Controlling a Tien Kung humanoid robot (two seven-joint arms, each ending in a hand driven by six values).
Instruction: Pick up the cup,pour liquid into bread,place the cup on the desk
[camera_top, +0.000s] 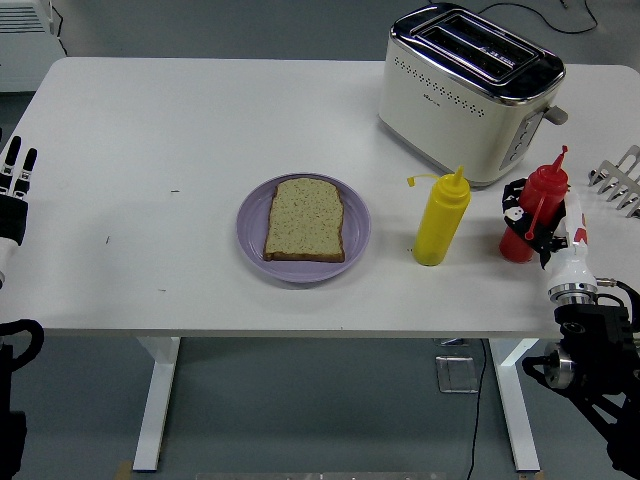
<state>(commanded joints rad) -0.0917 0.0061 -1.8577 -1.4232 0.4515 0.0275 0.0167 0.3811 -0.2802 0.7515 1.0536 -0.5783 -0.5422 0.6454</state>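
Right hand of the robot, black and white with five fingers, is at the right near part of the white table, and its fingers are closed around the red plastic squeeze bottle, which stands upright on the table. Just to the left of it stands a yellow plastic squeeze bottle with a pointed cap, also upright and apart from the red one. Further left, near the middle of the table, a slice of brown bread lies flat on a round purple plate. Behind the bottles, on the far right, there is a cream and chrome toaster. The left hand hangs in the air by the left edge of the table, fingers straight and holding nothing.
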